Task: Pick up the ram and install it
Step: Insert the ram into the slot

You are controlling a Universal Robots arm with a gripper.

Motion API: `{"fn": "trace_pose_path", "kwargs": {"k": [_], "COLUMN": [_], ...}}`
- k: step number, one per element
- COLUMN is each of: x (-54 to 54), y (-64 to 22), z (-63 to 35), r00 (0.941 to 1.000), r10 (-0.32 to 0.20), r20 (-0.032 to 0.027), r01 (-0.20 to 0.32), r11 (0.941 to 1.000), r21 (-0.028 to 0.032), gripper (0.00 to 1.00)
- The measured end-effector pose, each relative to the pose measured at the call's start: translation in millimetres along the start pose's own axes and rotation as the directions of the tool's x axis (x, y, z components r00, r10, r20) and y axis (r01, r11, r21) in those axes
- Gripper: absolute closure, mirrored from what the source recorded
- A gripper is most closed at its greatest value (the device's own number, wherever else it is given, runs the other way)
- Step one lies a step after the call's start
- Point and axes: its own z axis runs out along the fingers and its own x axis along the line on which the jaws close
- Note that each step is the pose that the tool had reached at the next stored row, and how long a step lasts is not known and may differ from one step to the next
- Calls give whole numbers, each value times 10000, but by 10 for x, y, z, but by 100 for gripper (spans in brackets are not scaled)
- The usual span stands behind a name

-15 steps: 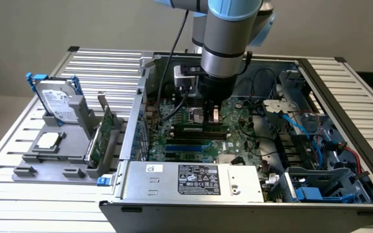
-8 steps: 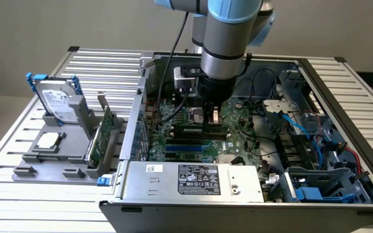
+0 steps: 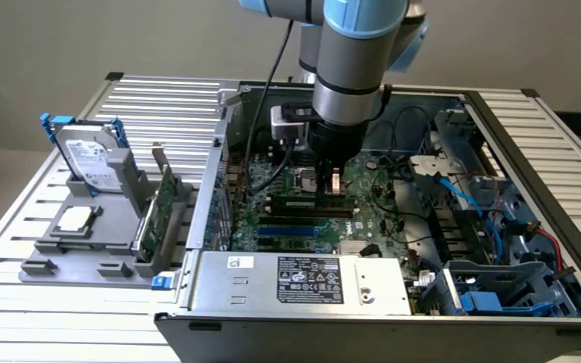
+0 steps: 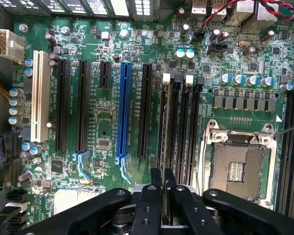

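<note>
The tool (image 3: 333, 184) is seen lowered into the open computer case (image 3: 532, 151), closed narrowly on the ram (image 3: 316, 202). The ram is held by its upper edge as a long green strip lying along the memory slots (image 4: 179, 127). In the wrist view the two fingers (image 4: 156, 183) are set close together and lined up with the outermost memory slot, beside the white latches (image 4: 167, 77). Whether the ram's lower edge already sits in the slot cannot be told.

Room around the tool is limited on several sides. The CPU socket (image 4: 240, 166) lies just beside the memory slots on one side. The black expansion slots (image 4: 145, 110), the blue slot (image 4: 122, 112) and the white slot (image 4: 37, 98) are ranged on the other. In the exterior view the power supply (image 3: 301, 280) closes off the near edge of the board. The drive bay with blue cables (image 3: 457, 193) fills the case toward the exterior view's right, and the case's metal wall (image 3: 215, 189) stands toward the exterior view's left. Open space is left mainly above the board, where the arm comes down.

Outside the case, on the slatted counter (image 3: 149, 98), a grey holder (image 3: 88, 242) is seen carrying a hard drive (image 3: 94, 159) and an upright green expansion card (image 3: 160, 215), well apart from the tool.
</note>
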Motion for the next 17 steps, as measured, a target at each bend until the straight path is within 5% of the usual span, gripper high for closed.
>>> {"fn": "trace_pose_path", "kwargs": {"k": [17], "x": [8], "y": [1], "z": [7], "r00": [9999], "r10": [103], "r20": [1], "r01": [-103], "r11": [9999], "r21": [-2], "gripper": [86]}}
